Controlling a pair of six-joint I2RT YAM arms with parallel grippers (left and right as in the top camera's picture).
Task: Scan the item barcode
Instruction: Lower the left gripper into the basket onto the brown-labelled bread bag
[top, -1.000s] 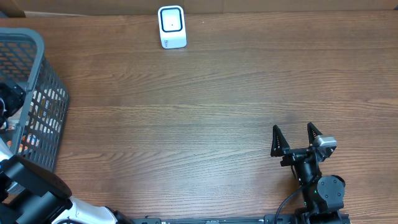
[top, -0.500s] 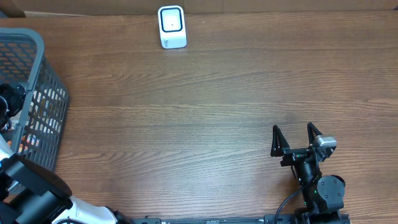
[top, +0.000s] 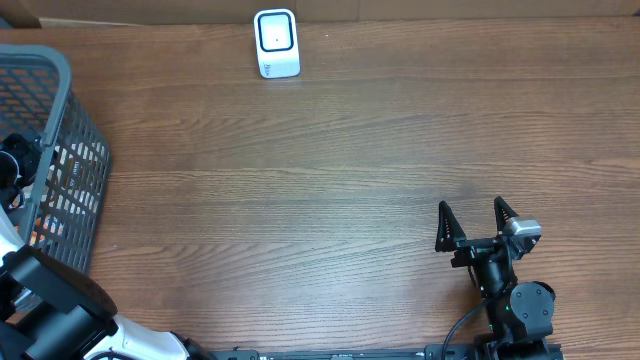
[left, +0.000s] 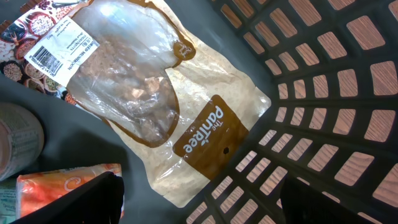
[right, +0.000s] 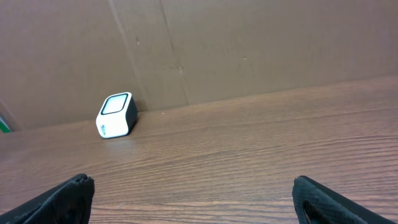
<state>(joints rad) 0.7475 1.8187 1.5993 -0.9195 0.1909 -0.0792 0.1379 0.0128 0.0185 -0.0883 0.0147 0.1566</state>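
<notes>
A tan-and-clear bag marked "The Pantree" (left: 143, 93) lies flat on the floor of the grey basket (top: 62, 110). A white barcode label (left: 59, 53) sits at its upper left corner. My left gripper (left: 202, 199) hangs open well above the bag's lower end, its dark fingers (left: 87, 202) spread wide with nothing between them. In the overhead view only the left arm (top: 15, 165) shows inside the basket. The white scanner (top: 277, 42) stands at the table's far edge. My right gripper (top: 477, 222) rests open and empty near the front right, facing the scanner (right: 117, 115).
In the basket an orange packet (left: 56, 180) lies under the left finger and a pale round container (left: 15, 134) sits at the left edge. The basket's lattice wall (left: 323, 93) rises close on the right. A brown cardboard wall (right: 249, 50) backs the table.
The left arm's wrist inside the basket has barely moved. The right arm has not moved.
</notes>
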